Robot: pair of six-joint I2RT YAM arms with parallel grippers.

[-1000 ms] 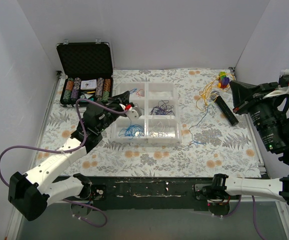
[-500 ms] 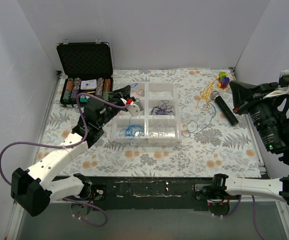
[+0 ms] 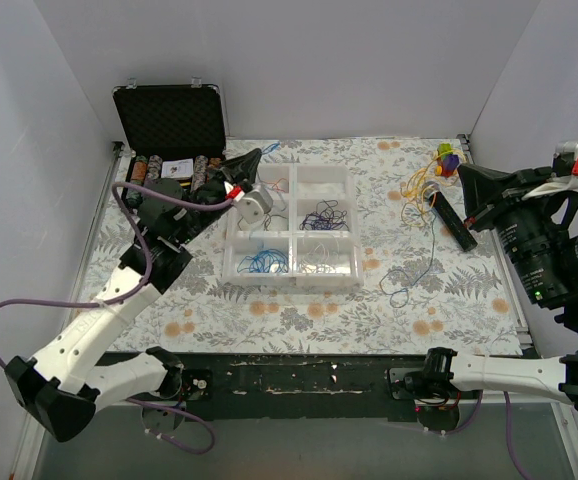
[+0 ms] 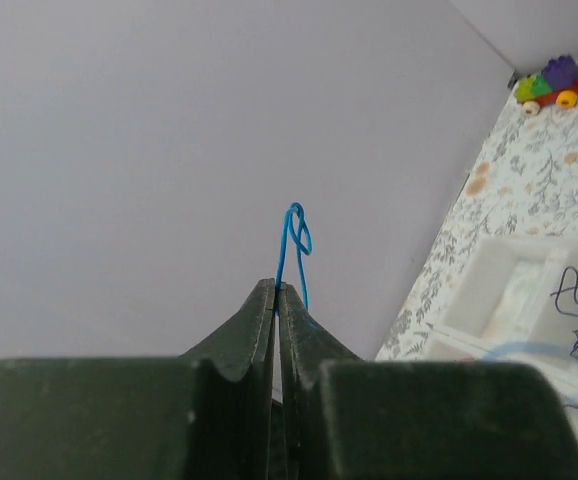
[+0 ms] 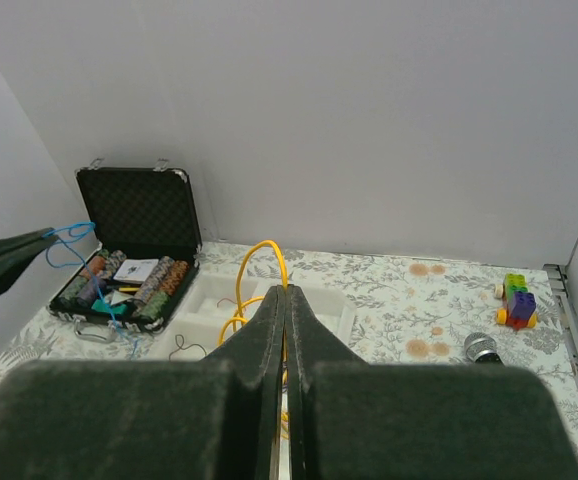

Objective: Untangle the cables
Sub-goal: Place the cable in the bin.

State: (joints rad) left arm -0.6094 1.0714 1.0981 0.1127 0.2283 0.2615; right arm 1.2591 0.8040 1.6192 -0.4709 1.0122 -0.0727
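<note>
Where the left gripper [image 4: 277,288] stands raised beside the open chip case [image 3: 169,122], its jaws are pressed together on a thin blue wire [image 4: 296,232], with a small loop showing above the tips. Further right, the sorting tray [image 3: 291,232] holds blue strands [image 3: 262,262] in its near-left cell and dark ones [image 3: 319,214] in the right-hand middle cell. A loose strand [image 3: 405,290] trails over the cloth [image 3: 469,300] right of the tray. The right gripper [image 5: 285,290] is likewise clamped, on a yellow wire [image 5: 269,252], near the yellow bundle [image 3: 414,190].

Judgement: draw each strand out slowly, watching for snags, then release over the matching cell. No lettering is legible; the card [image 3: 177,168] in the case is too small to read.
</note>
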